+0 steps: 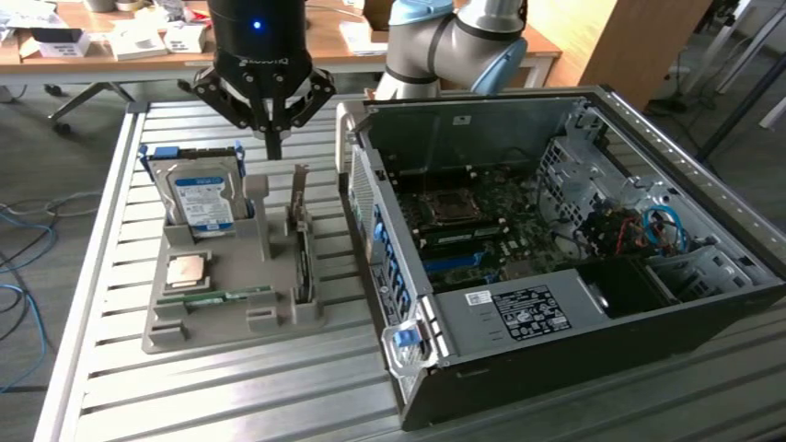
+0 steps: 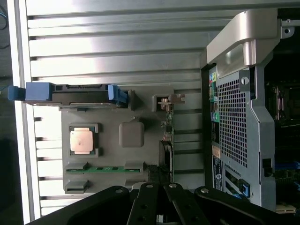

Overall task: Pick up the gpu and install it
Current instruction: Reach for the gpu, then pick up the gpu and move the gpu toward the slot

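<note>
Inspected gripper [image 1: 272,155]: found hanging vertical, pointed straight down. Found fingers [image 1: 271,138] closed, pressed tip to tip into one narrow point. Noted black outer links [image 1: 219,92] splayed to both sides just above the fingers, forming a wedge that narrows toward the tips. Noted black wrist housing [image 1: 258,32] directly above the fingers, upright, with blue lamp [image 1: 257,24] lit. Recorded grey arm [image 1: 448,41] above the fingers and off to the exterior view's right of them, bent at a joint with a pale blue cap [image 1: 498,69]. Confirmed in the wrist view: inner bars [image 2: 145,206] angled inward, converging toward the closed tips.
</note>
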You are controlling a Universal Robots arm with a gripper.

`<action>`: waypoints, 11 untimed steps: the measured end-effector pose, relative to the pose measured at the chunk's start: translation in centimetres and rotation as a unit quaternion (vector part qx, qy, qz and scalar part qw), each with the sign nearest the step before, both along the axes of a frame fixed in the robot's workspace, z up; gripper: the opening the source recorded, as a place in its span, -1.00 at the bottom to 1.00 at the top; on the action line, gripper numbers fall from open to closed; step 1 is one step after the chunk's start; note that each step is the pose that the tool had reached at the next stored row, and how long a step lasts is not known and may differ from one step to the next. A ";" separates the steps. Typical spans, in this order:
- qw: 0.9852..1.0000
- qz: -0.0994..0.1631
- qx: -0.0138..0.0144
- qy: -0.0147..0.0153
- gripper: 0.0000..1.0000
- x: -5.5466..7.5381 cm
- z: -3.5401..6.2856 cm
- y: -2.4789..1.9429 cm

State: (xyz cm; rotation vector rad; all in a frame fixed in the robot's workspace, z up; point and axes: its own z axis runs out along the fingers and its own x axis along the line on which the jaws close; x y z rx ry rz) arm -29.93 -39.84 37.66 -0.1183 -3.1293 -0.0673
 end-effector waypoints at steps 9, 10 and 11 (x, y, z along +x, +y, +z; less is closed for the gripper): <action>1.000 0.000 0.001 0.000 -0.79 0.9 0.00 0.00; 1.000 0.000 0.001 0.000 -0.79 0.9 0.00 0.00; 1.000 0.000 0.001 0.000 -0.79 0.9 0.00 0.00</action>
